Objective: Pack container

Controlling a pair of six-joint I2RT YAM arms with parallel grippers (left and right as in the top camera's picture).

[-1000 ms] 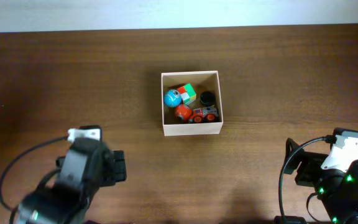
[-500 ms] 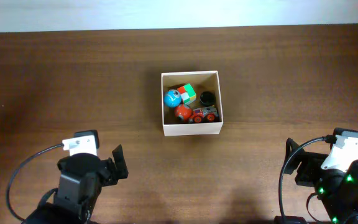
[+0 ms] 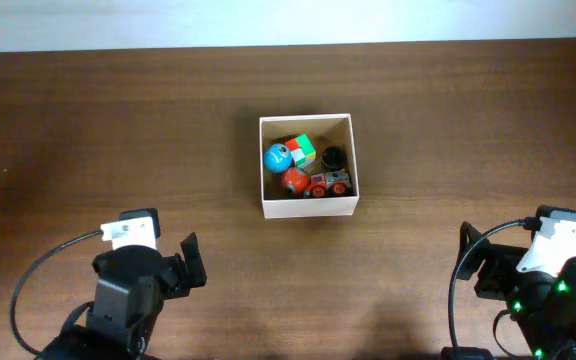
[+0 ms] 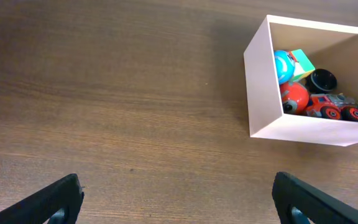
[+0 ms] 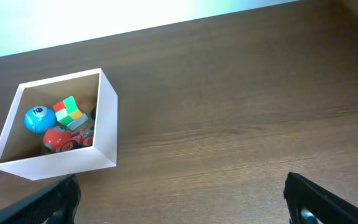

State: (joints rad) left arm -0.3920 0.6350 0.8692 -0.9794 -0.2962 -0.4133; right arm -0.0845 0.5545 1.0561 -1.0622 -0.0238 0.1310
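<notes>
The container (image 3: 308,207) is a square white box with a tan inside, standing mid-table. It also shows in the left wrist view (image 4: 263,93) and the right wrist view (image 5: 107,124). Inside lie a blue ball (image 3: 278,156), a coloured cube (image 3: 303,150), a black round piece (image 3: 334,157), a red ball (image 3: 294,181) and a red toy car (image 3: 328,184). My left gripper (image 4: 178,202) is open and empty over bare table at the front left. My right gripper (image 5: 182,199) is open and empty at the front right.
The brown wooden table (image 3: 448,120) ends at a white strip along the far edge (image 3: 288,22). Black cables loop beside both arms at the front.
The left arm turned a little and shifted slightly a second ago and has held still since. The right arm and the box have not moved.
</notes>
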